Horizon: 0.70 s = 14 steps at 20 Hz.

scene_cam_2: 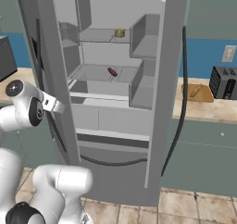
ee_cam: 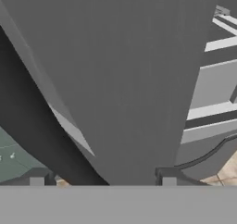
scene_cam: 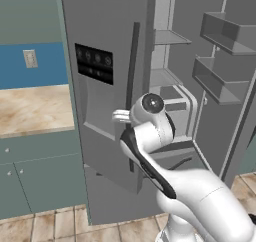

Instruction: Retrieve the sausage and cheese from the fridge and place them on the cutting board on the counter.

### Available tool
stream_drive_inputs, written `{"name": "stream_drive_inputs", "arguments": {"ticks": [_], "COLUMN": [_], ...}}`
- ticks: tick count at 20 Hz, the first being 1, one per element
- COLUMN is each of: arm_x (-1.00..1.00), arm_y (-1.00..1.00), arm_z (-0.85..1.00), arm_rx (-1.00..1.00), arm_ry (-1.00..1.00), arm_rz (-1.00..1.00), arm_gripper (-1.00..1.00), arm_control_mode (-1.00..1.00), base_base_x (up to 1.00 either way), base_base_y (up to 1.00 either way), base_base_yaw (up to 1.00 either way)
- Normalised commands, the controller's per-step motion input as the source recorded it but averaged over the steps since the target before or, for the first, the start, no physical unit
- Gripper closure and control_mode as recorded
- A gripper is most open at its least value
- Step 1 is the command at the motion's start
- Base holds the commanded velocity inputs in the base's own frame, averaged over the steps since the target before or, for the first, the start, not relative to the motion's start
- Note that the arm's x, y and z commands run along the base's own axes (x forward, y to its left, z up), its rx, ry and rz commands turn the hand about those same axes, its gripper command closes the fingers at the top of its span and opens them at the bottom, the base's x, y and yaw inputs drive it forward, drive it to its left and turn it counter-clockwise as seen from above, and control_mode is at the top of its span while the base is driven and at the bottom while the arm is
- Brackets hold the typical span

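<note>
The fridge stands with both doors swung open. On its middle shelf lies the sausage, a slim dark red link. One shelf higher rests the cheese, a small tan chunk. Right of the fridge, the orange-brown cutting board lies flat on the counter. My gripper is at the edge of the left door, near its dark handle. In the hand view the gripper is open, its fingertips far apart, with the grey door panel close in front.
A black-and-silver toaster stands to the right of the cutting board. The right door carries grey bins and reaches out toward me. Another stretch of counter with grey-green cabinets lies left of the fridge. Tiled floor runs below.
</note>
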Motion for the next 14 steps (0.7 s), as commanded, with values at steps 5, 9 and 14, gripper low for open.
{"name": "stream_drive_inputs", "arguments": {"ticks": [5, 9, 14], "arm_x": [-0.48, -0.39, -0.34], "arm_y": [-0.46, -0.54, -0.46], "arm_z": [0.15, 0.18, 0.18], "arm_rx": [0.16, 0.17, 0.16], "arm_ry": [0.05, 0.02, 0.0], "arm_rz": [-0.06, -0.01, 0.07], "arm_gripper": [-1.0, -1.0, -1.0], "arm_control_mode": [-1.0, -1.0, -1.0], "base_base_x": [0.0, 0.0, 0.0], "base_base_y": [0.0, 0.0, 0.0], "base_base_yaw": [0.0, 0.0, 0.0]}}
